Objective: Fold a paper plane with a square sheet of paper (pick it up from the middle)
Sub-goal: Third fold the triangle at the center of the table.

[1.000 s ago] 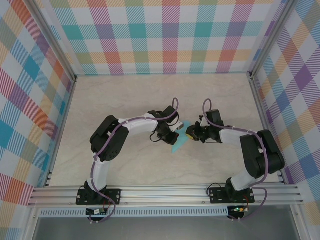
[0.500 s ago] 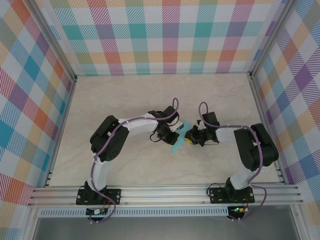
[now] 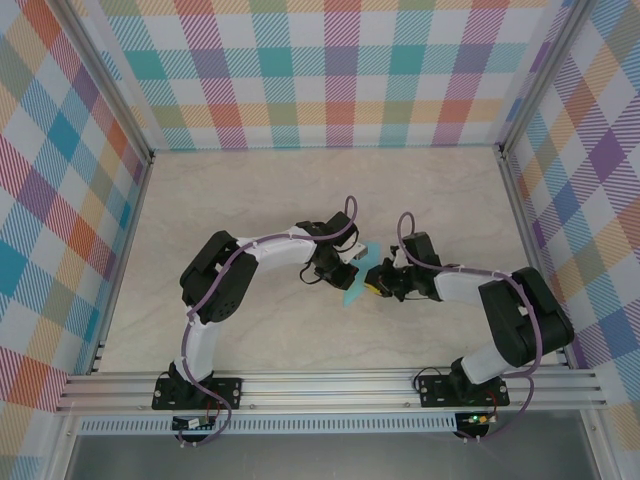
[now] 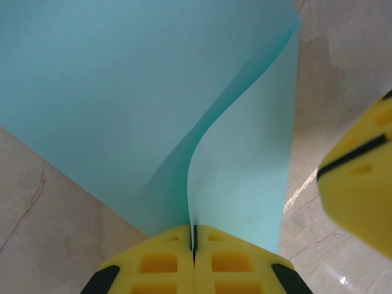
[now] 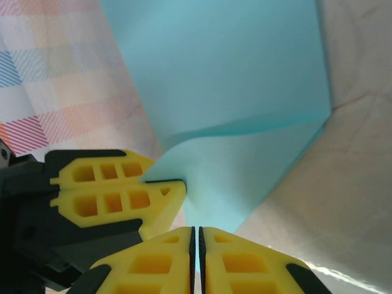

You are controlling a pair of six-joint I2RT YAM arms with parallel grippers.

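The square sheet of paper [image 3: 353, 292] is light turquoise and bent into a loose fold, standing up off the table between the two arms. My left gripper [image 3: 347, 268] is shut on it: in the left wrist view the two layers [image 4: 153, 92] run into the closed jaws [image 4: 194, 236]. My right gripper [image 3: 374, 284] is slightly open with nothing between its fingers, its tips right beside the sheet's lower edge [image 5: 245, 171]. In the right wrist view the left gripper's fingers [image 5: 116, 196] pinch a corner of the fold. No paper plane shape has formed.
The beige marble-look table [image 3: 250, 200] is bounded by checked walls [image 3: 330, 70] on three sides and an aluminium rail [image 3: 330, 385] at the near edge. Both arms meet near the middle, fingertips close together.
The right gripper has slid left and slightly nearer, closing in on the paper, and its forearm has dropped lower. The left gripper and the sheet have stayed put.
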